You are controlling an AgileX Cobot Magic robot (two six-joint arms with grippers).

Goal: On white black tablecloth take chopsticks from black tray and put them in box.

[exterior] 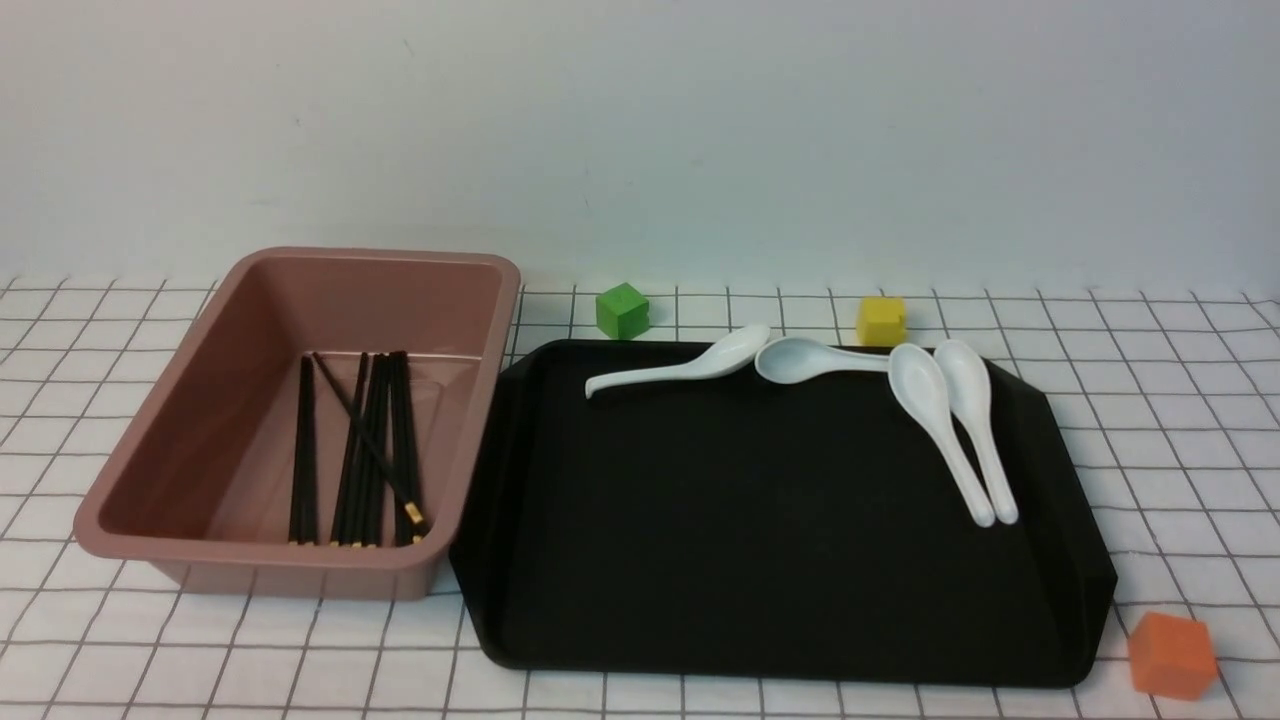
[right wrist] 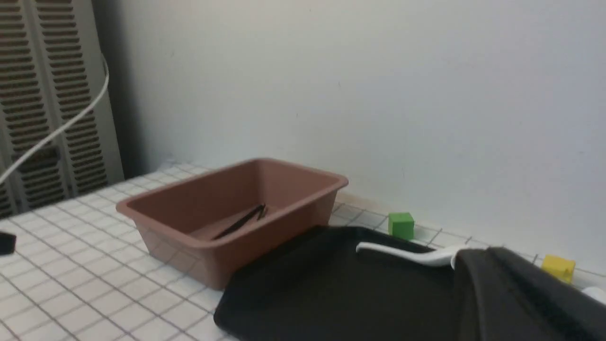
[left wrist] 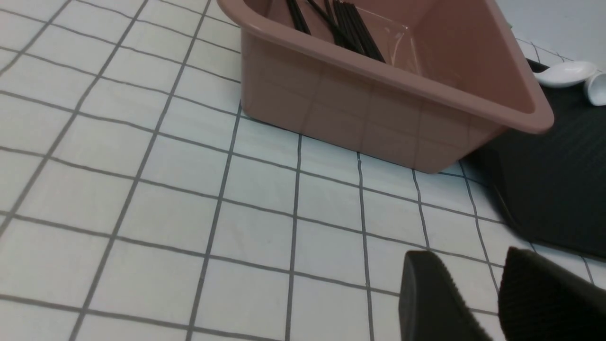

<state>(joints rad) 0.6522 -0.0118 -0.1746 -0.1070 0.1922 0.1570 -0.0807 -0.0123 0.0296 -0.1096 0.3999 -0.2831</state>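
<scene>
Several black chopsticks (exterior: 360, 450) with gold bands lie inside the pink box (exterior: 300, 265) at the left of the checked tablecloth (exterior: 1150, 420). The black tray (exterior: 750, 520) to its right holds no chopsticks. Neither gripper shows in the front view. In the left wrist view my left gripper (left wrist: 468, 265) is open and empty, low over the cloth, near the box (left wrist: 378, 109) and the tray's corner (left wrist: 554, 180); the chopsticks (left wrist: 350, 28) show in the box. In the right wrist view my right gripper (right wrist: 478, 253) is shut and empty, raised in front of the tray (right wrist: 331, 284), away from the box (right wrist: 222, 246).
Several white spoons (exterior: 680, 372) lie along the tray's far side. A green cube (exterior: 622, 309) and a yellow cube (exterior: 881, 320) stand behind the tray. An orange cube (exterior: 1172, 655) sits off its near right corner. A wall stands close behind.
</scene>
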